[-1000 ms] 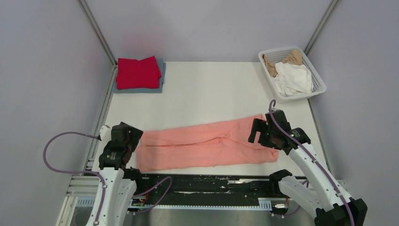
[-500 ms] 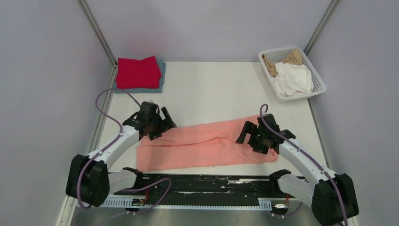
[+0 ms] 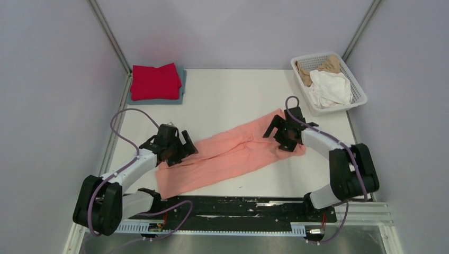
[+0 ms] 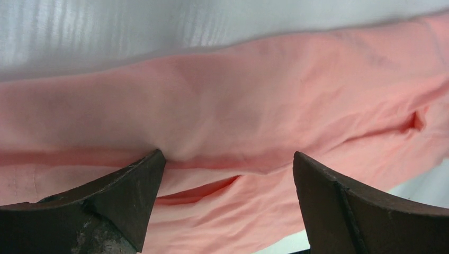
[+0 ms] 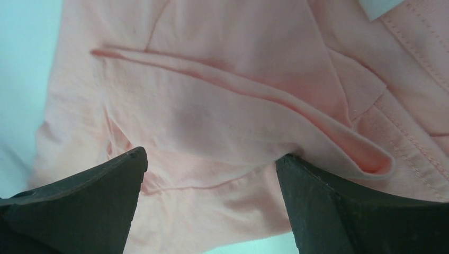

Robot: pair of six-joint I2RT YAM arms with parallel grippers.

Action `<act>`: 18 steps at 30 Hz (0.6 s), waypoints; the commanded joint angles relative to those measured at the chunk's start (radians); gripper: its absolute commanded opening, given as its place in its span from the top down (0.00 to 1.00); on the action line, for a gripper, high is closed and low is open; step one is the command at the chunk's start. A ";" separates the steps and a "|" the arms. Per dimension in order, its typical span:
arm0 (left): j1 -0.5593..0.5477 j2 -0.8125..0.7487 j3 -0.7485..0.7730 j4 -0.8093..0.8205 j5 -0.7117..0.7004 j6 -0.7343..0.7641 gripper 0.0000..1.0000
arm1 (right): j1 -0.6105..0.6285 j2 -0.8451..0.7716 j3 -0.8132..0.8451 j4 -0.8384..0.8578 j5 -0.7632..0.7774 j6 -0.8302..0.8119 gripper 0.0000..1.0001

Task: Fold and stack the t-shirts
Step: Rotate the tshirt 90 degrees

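Nearest: salmon-pink t-shirt point(image 3: 227, 154), folded to a long strip, lies diagonally across the front of the table point(image 3: 233, 98). L gripper point(image 3: 173, 145) sits at its near-left end, R gripper point(image 3: 284, 132) at its far-right end. Both have jaws spread wide, tips down on cloth, nothing pinched. Cloth prob. light & limp and will sag, so best to pinch all layers at the end edges. Far left: red t-shirt point(image 3: 155, 81) folded on grey-blue t-shirt point(image 3: 182, 82). Far right: basket point(image 3: 360, 98) w/ white t-shirt point(image 3: 329, 87) & tan t-shirt point(image 3: 329, 64).

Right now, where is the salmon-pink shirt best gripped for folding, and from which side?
Probably near its two short ends, from above. The salmon-pink shirt lies flat on the table as a long slanted band; the left claw and the right claw hang open, one over each end, where raised creases offer something to pinch.
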 commanded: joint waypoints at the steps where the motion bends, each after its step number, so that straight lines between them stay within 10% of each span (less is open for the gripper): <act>1: -0.057 -0.003 -0.050 0.038 0.090 -0.044 0.00 | -0.040 0.299 0.232 0.229 0.052 -0.051 0.00; 18: -0.470 0.112 0.038 0.176 -0.031 -0.280 0.00 | 0.013 1.276 1.558 0.100 -0.287 0.047 0.00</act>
